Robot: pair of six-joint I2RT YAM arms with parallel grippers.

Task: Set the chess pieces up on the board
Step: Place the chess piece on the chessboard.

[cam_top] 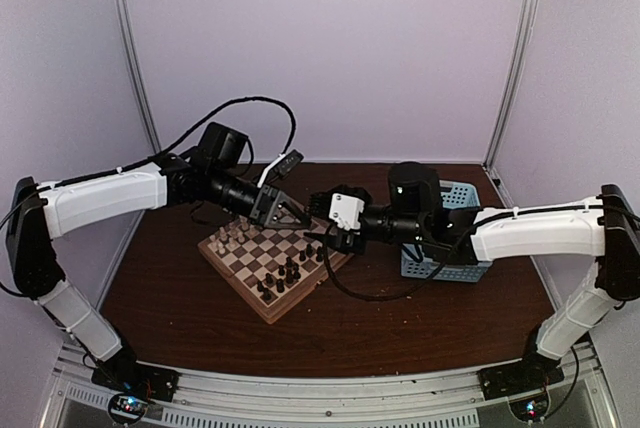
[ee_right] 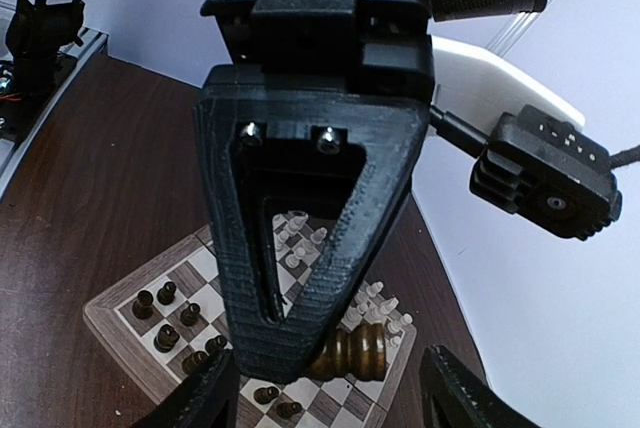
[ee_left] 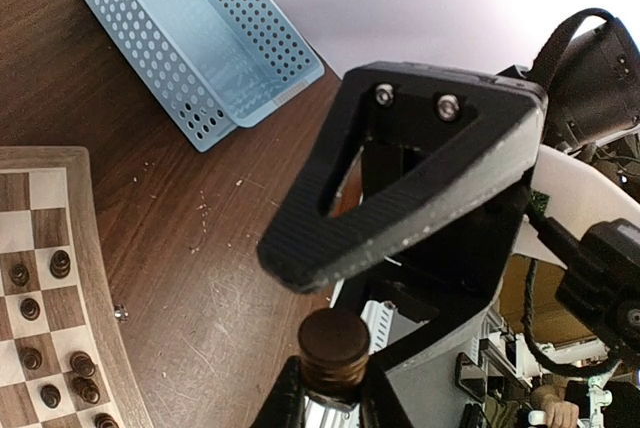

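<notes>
Wooden board point(cam_top: 238, 281), checkered in light and dark brown with a tan border, set cornerwise near the middle of the dark brown table point(cam_top: 400, 333). Cream chessmen point(cam_top: 228, 239) grouped along the far-left side, dark brown chessmen point(cam_top: 285, 274) clustered along the near-right side; too small in the overhead view to tell upright from toppled. Left gripper point(cam_top: 303, 219) reaching in from the left, raised over the far-right edge of the board and clenched on a single dark brown piece point(ee_right: 355, 353). Piece seen end-on from the left wrist and side-on from the right wrist, clear of the squares beneath. Right gripper point(cam_top: 322, 239) reaching in from the right, almost tip to tip with the left. Fingers point(ee_right: 205, 393) spread wide, with the held piece showing between them and touching neither. Light blue perforated basket point(cam_top: 460, 270) standing on the table just right of the board, partly hidden behind the right forearm.
</notes>
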